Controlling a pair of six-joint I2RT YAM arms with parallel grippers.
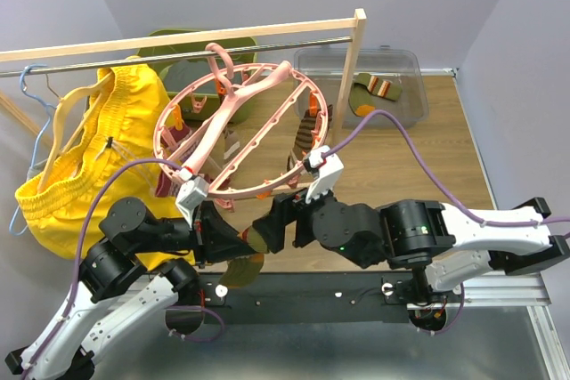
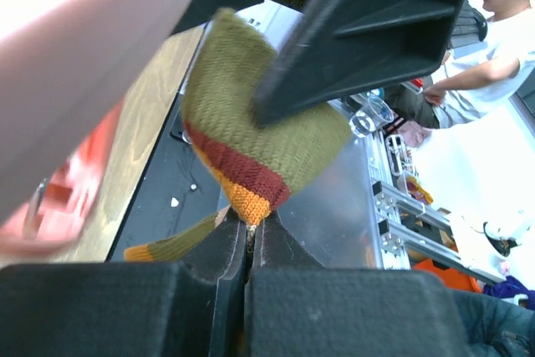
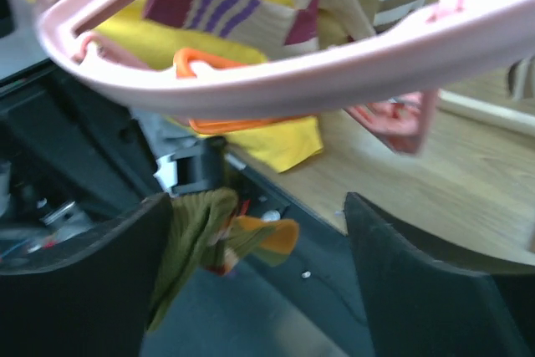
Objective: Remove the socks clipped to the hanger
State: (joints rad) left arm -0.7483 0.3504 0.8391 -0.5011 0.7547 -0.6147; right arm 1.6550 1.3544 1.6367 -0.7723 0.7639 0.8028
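Left gripper (image 2: 248, 236) is clamped tight on the orange end of an olive green knitted sock with red and orange bands (image 2: 251, 135). That sock hangs in the air above the near table edge, below the near rim of the large round pink plastic hanger (image 1: 254, 86). Right gripper (image 3: 259, 286) stands spread wide just right of the sock, holding nothing. Other striped socks (image 1: 312, 126) are clipped to the hanger.

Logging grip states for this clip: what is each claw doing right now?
Left claw: closed, pinching the olive sock.
Right claw: open, holding nothing.
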